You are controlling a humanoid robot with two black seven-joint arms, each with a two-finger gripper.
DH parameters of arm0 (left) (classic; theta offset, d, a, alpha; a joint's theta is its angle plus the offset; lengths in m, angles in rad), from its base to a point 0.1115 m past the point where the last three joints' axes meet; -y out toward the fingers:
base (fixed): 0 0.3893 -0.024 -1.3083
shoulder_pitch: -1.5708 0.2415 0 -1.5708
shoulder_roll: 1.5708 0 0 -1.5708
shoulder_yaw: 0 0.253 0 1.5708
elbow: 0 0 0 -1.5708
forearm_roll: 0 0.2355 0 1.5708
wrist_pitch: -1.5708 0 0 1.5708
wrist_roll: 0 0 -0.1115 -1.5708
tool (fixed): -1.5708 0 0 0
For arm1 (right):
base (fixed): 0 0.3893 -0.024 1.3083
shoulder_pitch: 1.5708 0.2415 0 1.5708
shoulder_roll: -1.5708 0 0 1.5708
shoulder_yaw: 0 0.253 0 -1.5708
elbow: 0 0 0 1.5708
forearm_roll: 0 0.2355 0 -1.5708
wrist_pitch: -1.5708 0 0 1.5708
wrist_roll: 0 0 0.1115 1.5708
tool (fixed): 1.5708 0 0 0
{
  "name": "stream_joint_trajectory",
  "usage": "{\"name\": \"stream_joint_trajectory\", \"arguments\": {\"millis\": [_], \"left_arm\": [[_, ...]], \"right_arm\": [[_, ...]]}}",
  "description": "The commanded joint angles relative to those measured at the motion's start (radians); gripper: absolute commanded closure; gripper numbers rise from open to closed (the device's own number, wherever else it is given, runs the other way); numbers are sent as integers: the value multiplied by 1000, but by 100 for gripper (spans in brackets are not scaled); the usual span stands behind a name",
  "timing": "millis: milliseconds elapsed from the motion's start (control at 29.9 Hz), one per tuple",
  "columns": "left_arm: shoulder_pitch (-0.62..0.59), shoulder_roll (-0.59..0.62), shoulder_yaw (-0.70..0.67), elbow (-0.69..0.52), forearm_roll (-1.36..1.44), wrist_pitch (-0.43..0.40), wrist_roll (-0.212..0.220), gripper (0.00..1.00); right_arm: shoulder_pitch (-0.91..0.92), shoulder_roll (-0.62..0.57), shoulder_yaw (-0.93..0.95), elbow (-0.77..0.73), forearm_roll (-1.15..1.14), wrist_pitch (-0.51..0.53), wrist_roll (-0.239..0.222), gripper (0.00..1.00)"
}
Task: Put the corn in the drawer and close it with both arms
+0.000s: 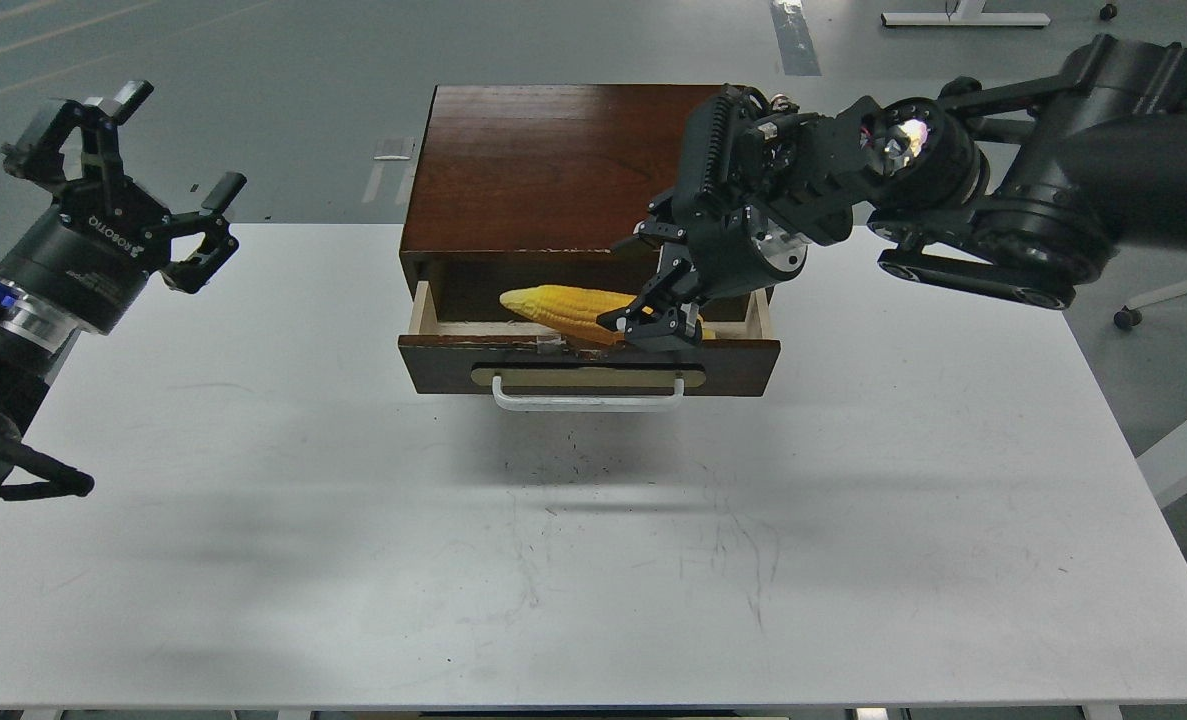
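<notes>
The yellow corn (pixel 565 306) lies inside the open drawer (pixel 433 366), tip to the left, its thick end partly hidden behind my right gripper. The drawer's dark front with its white handle (pixel 588 404) is pulled out toward me. My right gripper (pixel 641 288) hangs over the right half of the drawer with its fingers spread; the lower finger (pixel 653 325) is at the drawer's front edge beside the corn. My left gripper (pixel 173 160) is open and empty, raised off the table's far left edge.
The drawer belongs to a dark brown wooden cabinet (pixel 543 160) standing at the back of the white table (pixel 593 560). A plain lower panel is not visible. A chair base and a desk leg stand on the floor to the right.
</notes>
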Motion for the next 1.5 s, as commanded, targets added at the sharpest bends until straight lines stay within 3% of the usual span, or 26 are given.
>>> {"name": "stream_joint_trajectory", "arguments": {"millis": [0, 100, 201, 468, 602, 802, 1003, 1203, 1470], "left_arm": [[0, 0, 0, 0, 0, 0, 0, 0], [0, 2, 0, 0, 0, 0, 0, 0], [0, 2, -2, 0, 0, 0, 0, 0], [0, 2, -5, 0, 0, 0, 0, 0], [0, 0, -3, 0, 0, 0, 0, 0], [0, -1, -3, 0, 0, 0, 0, 0], [0, -2, 0, 0, 2, 0, 0, 0], [-3, 5, -6, -8, 49, 0, -4, 0], [-47, 64, -18, -143, 271, 0, -19, 0]], "right_arm": [[12, -13, 7, 17, 24, 0, 0, 16], [44, -49, 28, 47, 87, 0, 0, 14], [67, -95, 61, 73, 180, 0, 0, 6], [36, -306, 198, 104, 544, 3, 0, 4], [-132, -427, 365, 116, 728, 5, 0, 4], [-529, -566, 782, 124, 1007, -1, 0, 4], [-815, -567, 1005, 75, 1314, -2, 0, 4], [-957, -549, 1016, -14, 1608, 9, 0, 3], [-1048, -455, 1018, -95, 1653, 9, 0, 3]]}}
